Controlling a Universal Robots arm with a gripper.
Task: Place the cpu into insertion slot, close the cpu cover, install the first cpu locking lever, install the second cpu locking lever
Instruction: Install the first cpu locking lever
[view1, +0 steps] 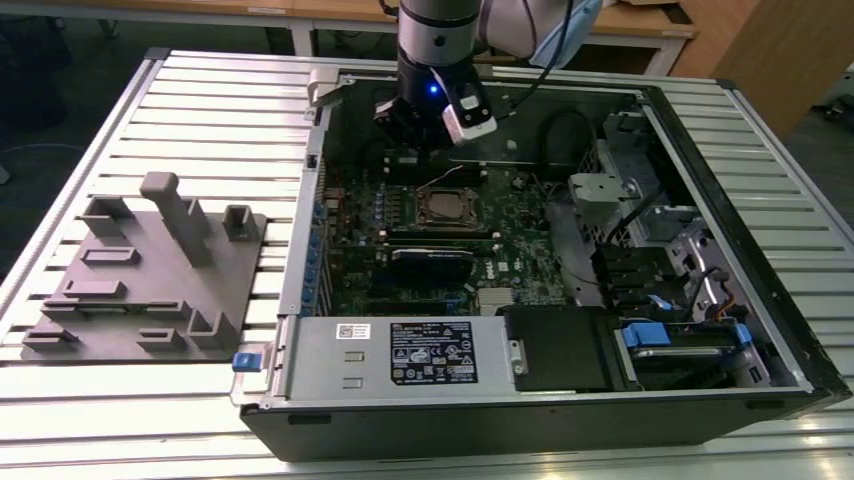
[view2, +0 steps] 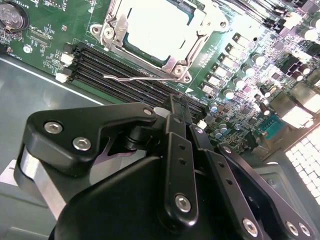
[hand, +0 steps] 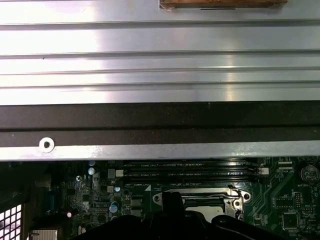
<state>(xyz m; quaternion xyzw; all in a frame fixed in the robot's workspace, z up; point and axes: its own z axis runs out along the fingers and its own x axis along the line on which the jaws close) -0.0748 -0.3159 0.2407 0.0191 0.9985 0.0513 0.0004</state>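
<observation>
Poised with empty hand (view2: 179, 107) pinched shut over the memory slots (view2: 115, 67), just beside thin lever (view2: 145, 78) and closed cpu cover (view2: 112, 31).

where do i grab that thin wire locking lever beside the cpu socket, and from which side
Probably the free, slightly bent tip of the locking lever, the end far from where it seems to pivot at the cpu cover corner. The rod is thin and lies along the socket edge over the memory slots, so come from above, pinching across the wire.
</observation>
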